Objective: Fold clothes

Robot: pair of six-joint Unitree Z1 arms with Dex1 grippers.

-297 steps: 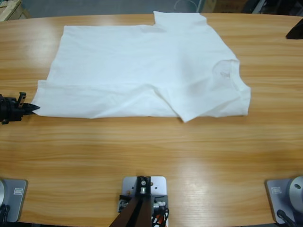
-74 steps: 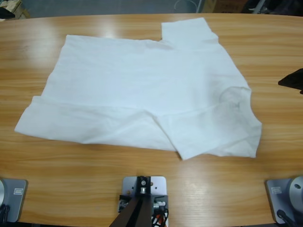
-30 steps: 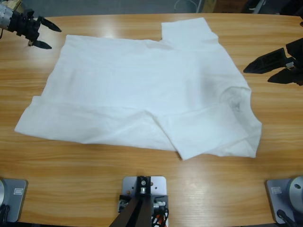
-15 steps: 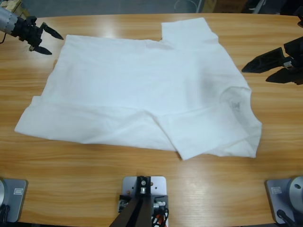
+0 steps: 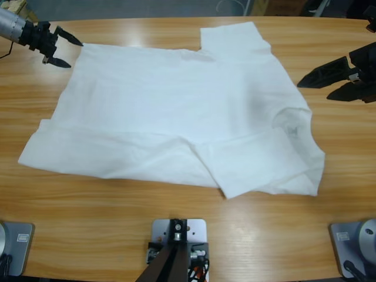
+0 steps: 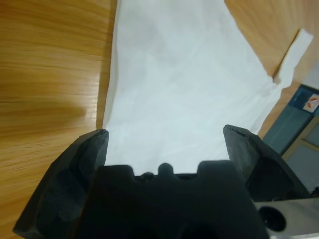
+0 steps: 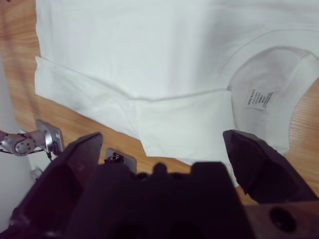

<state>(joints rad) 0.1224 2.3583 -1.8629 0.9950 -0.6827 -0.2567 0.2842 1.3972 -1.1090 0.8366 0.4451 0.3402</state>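
Note:
The clothes are a single white T-shirt [image 5: 176, 111] lying flat across the wooden table [image 5: 188, 235]. Its near long edge is folded over onto itself. The neck opening [image 5: 292, 123] with a small label [image 7: 259, 99] points right, and one sleeve [image 5: 232, 38] sticks out toward the far edge. My left gripper [image 5: 73, 54] is open at the shirt's far left corner, and the left wrist view shows that corner's fabric [image 6: 174, 84] just ahead of the left gripper [image 6: 164, 139]. My right gripper [image 5: 314, 91] hovers open just right of the shoulder, and in its own view the right gripper [image 7: 159, 144] looks over the collar.
Bare wood runs along the near side of the table and to the right of the shirt. The table's far edge [image 5: 147, 20] curves close behind the sleeve, with grey floor beyond it.
The shirt shifted and spread wider earlier, then stayed still. The left gripper has come in from the far left to the shirt's corner. The right gripper has edged slightly toward the shirt.

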